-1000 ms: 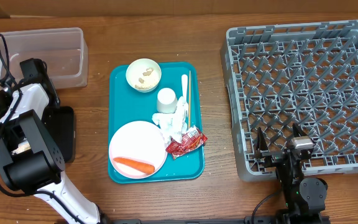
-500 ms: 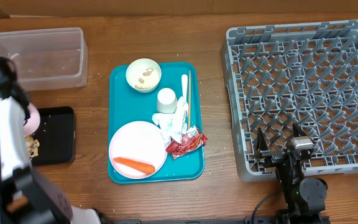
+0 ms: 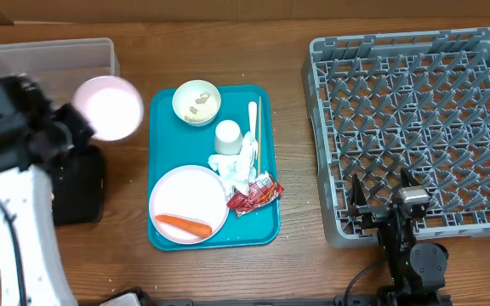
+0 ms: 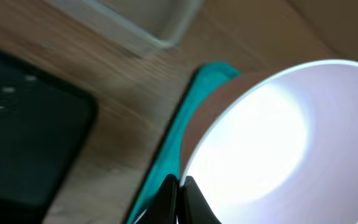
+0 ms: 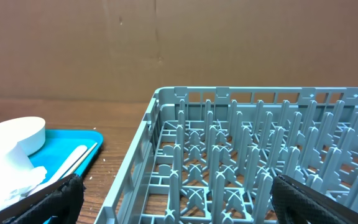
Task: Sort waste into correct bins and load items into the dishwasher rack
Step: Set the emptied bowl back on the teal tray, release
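My left gripper (image 4: pixel 180 184) is pinched fully closed on the rim of the pale pink bowl (image 3: pixel 109 108), which it holds tilted above the table, between the clear tub (image 3: pixel 49 68) and the teal serving tray (image 3: pixel 266 223). The black tray (image 3: pixel 79 183) lies just below the bowl in the overhead view. On the teal tray, the carrot (image 3: pixel 182 226) rests on the white plate (image 3: pixel 185 197). My right gripper (image 3: pixel 384 194) stands wide open and empty at the near edge of the dishwasher rack (image 3: pixel 415 110).
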### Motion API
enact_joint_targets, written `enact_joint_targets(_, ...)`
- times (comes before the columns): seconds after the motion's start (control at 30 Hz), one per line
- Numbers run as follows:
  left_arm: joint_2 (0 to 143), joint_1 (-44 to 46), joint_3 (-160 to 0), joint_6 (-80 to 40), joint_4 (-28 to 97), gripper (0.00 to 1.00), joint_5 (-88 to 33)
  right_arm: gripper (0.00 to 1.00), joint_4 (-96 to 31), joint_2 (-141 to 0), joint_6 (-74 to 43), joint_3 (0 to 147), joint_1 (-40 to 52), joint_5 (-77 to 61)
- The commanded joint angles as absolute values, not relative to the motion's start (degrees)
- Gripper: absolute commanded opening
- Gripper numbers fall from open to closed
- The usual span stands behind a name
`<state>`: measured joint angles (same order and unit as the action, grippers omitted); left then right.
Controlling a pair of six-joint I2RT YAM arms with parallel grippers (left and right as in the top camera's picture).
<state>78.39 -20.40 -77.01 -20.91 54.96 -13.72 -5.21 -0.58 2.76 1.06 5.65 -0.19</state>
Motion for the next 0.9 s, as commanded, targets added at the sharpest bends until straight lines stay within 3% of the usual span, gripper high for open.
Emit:
enact_joint_targets(0.0,87.1,-12.9,-77.7,-22.7,53.2,0.04,-17.1,1.0,-4.8,-0.2,2.8,0.5,5.6,-0.6)
enact_joint_targets(0.23,101.3,-9.4,-77.7,-24.5,53.4,0.04,-12.4,1.0,-4.8,-0.2,2.8,0.5,5.6,-0.6)
enact_joint_targets(0.63,109.4,-4.1,-77.7,-24.2,52.4,0.04,-9.0,1.0,-4.8,-0.2,2.8,0.5,5.6,-0.6)
enact_joint_targets(0.7,109.4,-3.9,-77.7,-24.2,52.6,0.08,-8.8,1.0,-4.8,-0.2,2.8,0.5,5.6,-0.5)
enact_joint_targets(0.77,109.4,-4.1,-77.7,-24.0,53.7,0.19,-8.8,1.0,-4.8,-0.2,2.8,0.5,5.6,-0.6)
enact_joint_targets(0.87,109.4,-5.1,-78.5,-23.9,55.9,0.17,-8.7,1.0,-4.8,-0.2,2.8,0.5,5.6,-0.6)
